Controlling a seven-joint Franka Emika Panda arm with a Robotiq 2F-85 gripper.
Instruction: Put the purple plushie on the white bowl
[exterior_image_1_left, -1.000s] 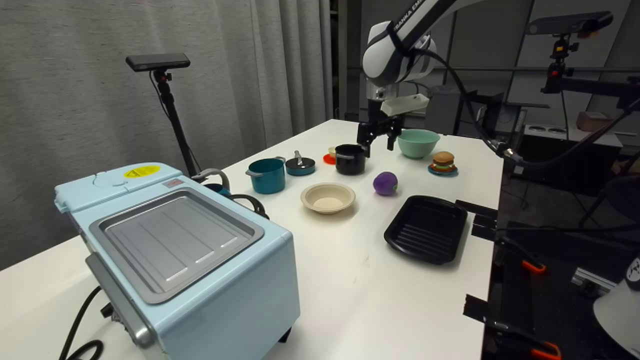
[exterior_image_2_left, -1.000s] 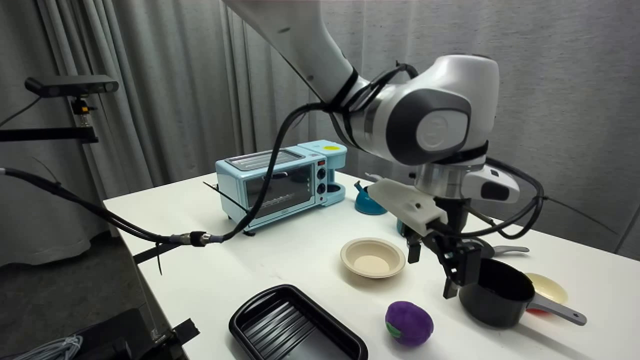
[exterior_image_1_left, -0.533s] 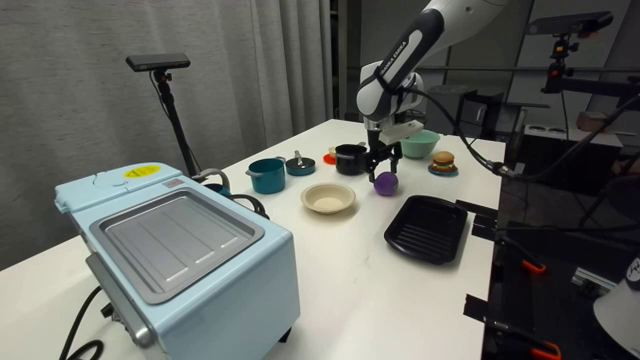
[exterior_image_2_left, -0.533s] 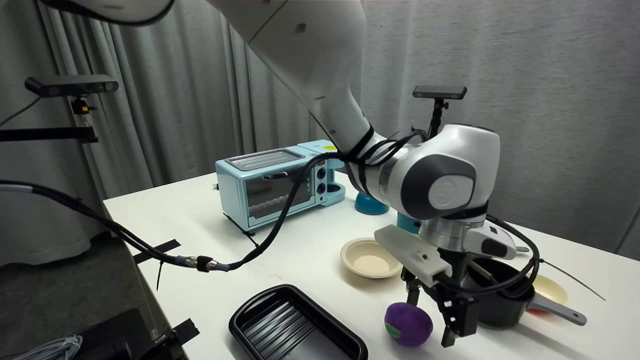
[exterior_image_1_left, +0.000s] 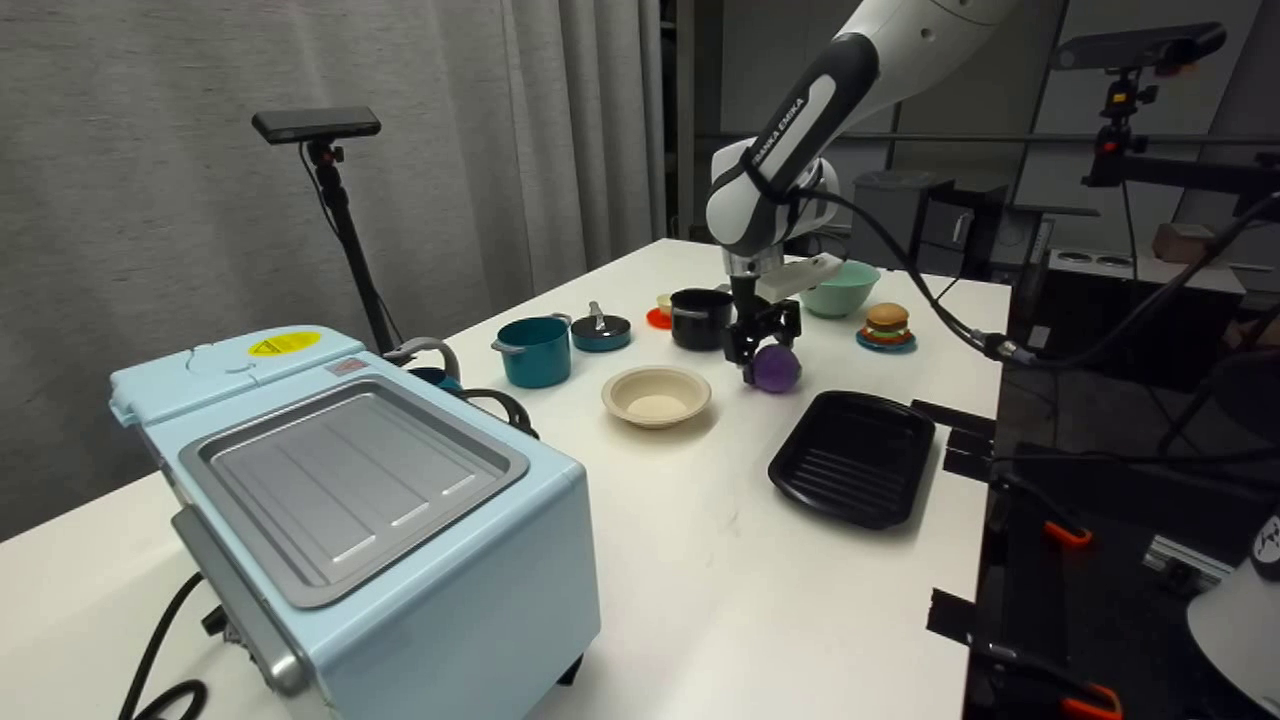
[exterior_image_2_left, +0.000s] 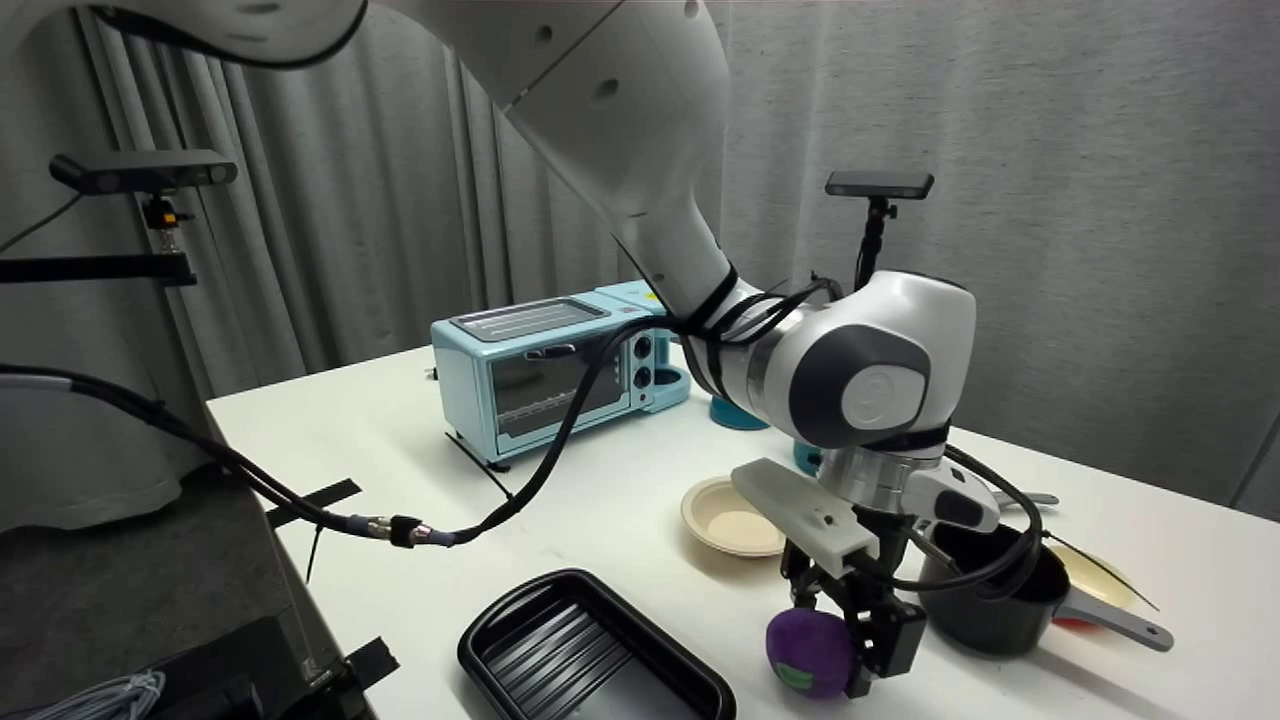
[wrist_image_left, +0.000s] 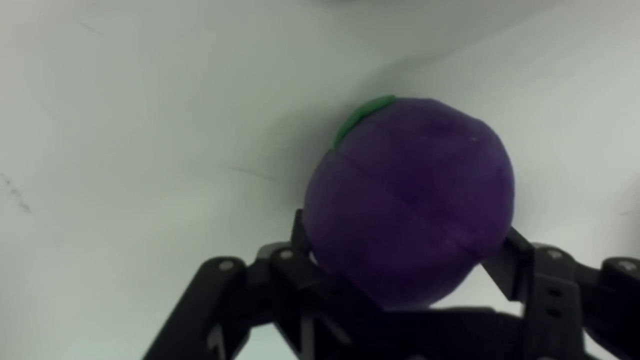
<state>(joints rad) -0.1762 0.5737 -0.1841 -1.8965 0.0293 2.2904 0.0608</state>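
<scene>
The purple plushie, a dark round ball with a green patch, shows in both exterior views (exterior_image_1_left: 777, 370) (exterior_image_2_left: 806, 650) and in the wrist view (wrist_image_left: 415, 195). My gripper (wrist_image_left: 404, 245) is closing on it, with one finger at each side. In an exterior view the gripper (exterior_image_2_left: 830, 640) points down around the plushie, which is at table level; I cannot tell whether it touches the table. The white bowl (exterior_image_1_left: 656, 407) is shallow, cream and empty, a short way from the plushie. In an exterior view the arm partly hides the bowl (exterior_image_2_left: 722, 528).
A black ridged tray (exterior_image_1_left: 850, 462) lies near the plushie. A black pot (exterior_image_1_left: 700, 320) with a grey handle stands close behind the gripper. A teal pot (exterior_image_1_left: 537, 352), a green bowl (exterior_image_1_left: 838, 288), a burger toy (exterior_image_1_left: 886, 325) and a blue toaster oven (exterior_image_2_left: 555, 375) stand farther off.
The gripper has come down from above the black pot to the plushie, and its fingers are closing on it. The plushie has shifted and turned slightly. The bowl has not moved.
</scene>
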